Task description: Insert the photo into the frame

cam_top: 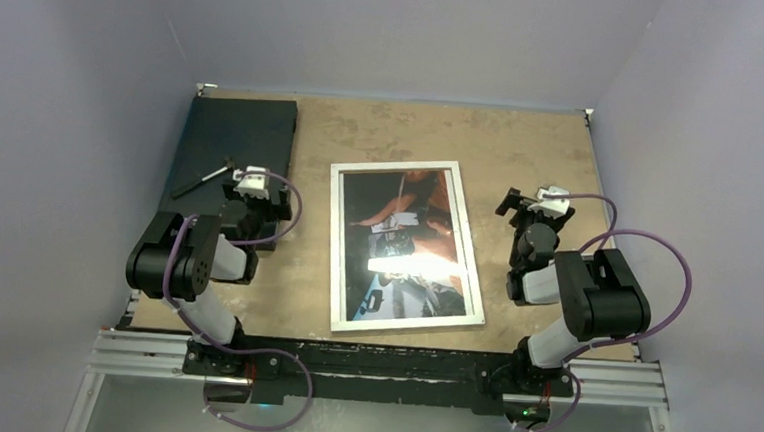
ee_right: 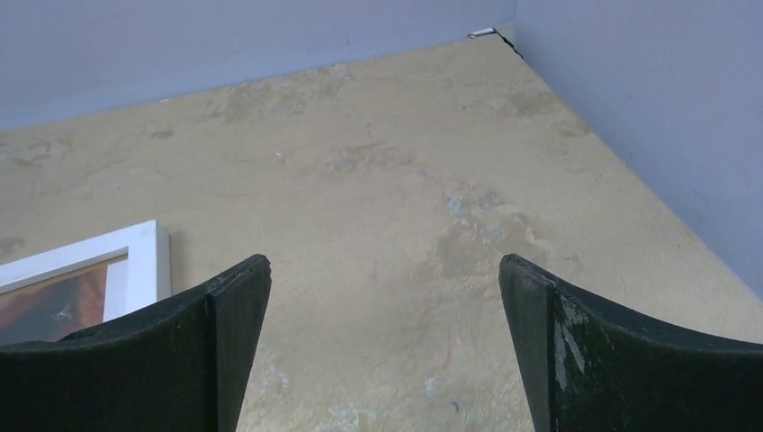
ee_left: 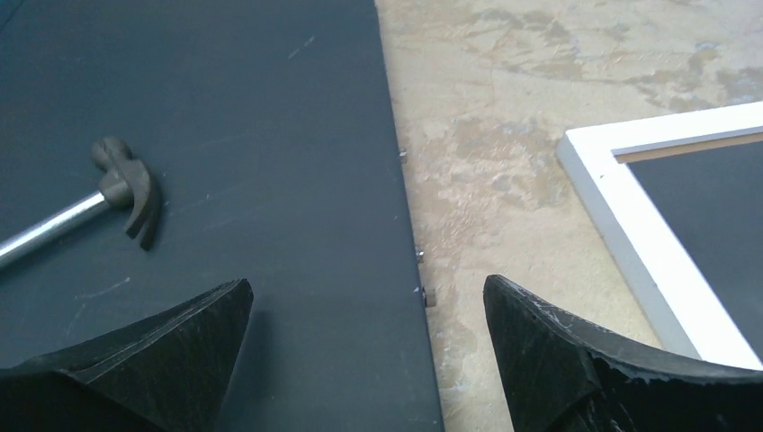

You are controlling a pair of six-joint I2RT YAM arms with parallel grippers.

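The white frame (cam_top: 334, 248) lies flat on the middle of the table, and the photo (cam_top: 411, 243), dark and reddish-brown with a glare band, lies inside its rails. My left gripper (cam_top: 257, 200) hovers open to the frame's left, over the right edge of a black board; nothing is between its fingers. In the left wrist view, the left gripper (ee_left: 367, 286) straddles that edge, and the frame's corner (ee_left: 630, 234) shows at right. My right gripper (cam_top: 537, 207) stands open and empty to the right of the frame. The right wrist view shows the right gripper (ee_right: 385, 265) over bare table, with the frame (ee_right: 135, 261) and photo (ee_right: 54, 301) at left.
A flat black board (cam_top: 233, 132) lies at the table's far left with a small hammer (cam_top: 202, 178) on it; both also show in the left wrist view, the board (ee_left: 225, 108) and the hammer (ee_left: 126, 184). Grey walls enclose the table on three sides.
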